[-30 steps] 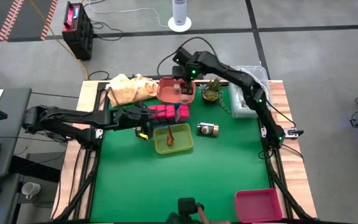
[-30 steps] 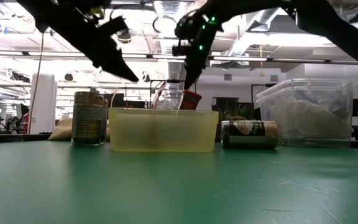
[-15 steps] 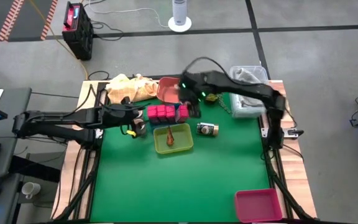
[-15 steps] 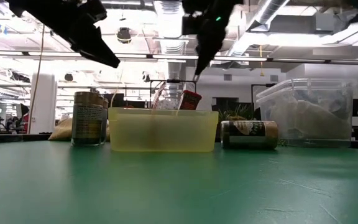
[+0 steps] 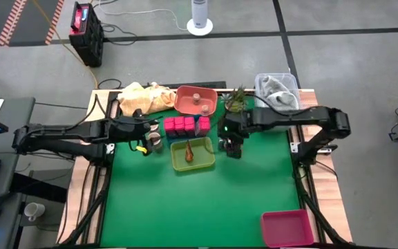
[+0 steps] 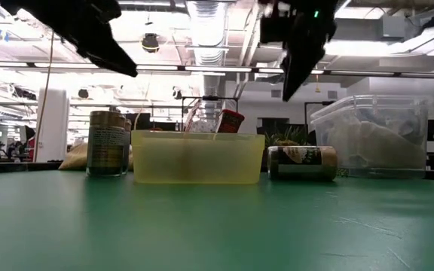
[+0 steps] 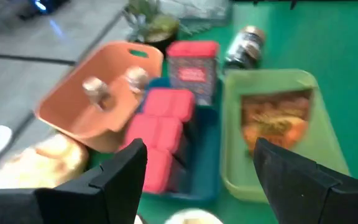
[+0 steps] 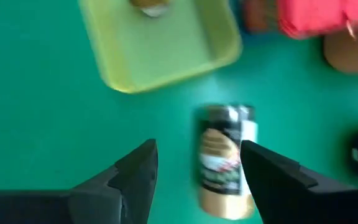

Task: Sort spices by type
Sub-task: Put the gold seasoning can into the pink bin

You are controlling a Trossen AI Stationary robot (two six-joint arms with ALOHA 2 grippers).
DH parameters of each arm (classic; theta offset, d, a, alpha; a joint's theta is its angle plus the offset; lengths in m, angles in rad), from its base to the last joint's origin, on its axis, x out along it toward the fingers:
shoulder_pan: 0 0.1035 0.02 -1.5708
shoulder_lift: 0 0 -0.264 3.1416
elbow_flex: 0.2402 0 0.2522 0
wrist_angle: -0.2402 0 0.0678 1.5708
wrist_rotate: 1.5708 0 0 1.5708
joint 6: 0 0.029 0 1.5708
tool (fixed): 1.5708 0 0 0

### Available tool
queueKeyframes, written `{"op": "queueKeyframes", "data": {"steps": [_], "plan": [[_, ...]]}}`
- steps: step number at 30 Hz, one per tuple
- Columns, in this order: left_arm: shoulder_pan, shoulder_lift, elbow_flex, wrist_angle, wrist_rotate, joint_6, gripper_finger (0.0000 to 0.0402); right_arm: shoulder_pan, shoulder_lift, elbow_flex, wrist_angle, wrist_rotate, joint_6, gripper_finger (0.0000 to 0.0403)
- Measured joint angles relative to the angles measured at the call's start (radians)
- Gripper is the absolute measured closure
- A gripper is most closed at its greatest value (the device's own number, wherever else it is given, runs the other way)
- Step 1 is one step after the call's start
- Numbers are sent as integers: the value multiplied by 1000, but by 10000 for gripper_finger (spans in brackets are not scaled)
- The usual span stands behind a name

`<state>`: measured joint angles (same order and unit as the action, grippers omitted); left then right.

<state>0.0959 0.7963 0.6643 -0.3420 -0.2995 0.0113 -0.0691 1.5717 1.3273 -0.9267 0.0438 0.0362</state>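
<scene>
A green mat [image 5: 206,200] covers the table, ringed by grey floor. The right gripper [image 8: 194,165], jaws parted and empty, hangs above a toppled jar [image 8: 224,160]. The left gripper [image 7: 197,165], also parted and empty, hovers near the pink boxes [image 7: 160,127].

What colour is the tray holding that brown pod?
Yellow-green tray, clearest in the right wrist view.

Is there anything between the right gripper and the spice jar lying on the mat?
Nothing: in the right wrist view the open right gripper hangs over the lying jar.
</scene>
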Motion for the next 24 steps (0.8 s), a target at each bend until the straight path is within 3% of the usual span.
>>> {"op": "queueKeyframes", "data": {"steps": [9, 20, 24], "plan": [[-10, 83, 5, -239, 31, -194, 123, 231, -1, -4, 70, 210, 97, 147], [-9, 168, 150, -473, 66, -149, 123, 374, 0, -4, 85, 304, 185, 147], [-12, 168, 210, -493, 85, -49, 123, 385, 0, -21, 95, 304, 209, 147]]}}
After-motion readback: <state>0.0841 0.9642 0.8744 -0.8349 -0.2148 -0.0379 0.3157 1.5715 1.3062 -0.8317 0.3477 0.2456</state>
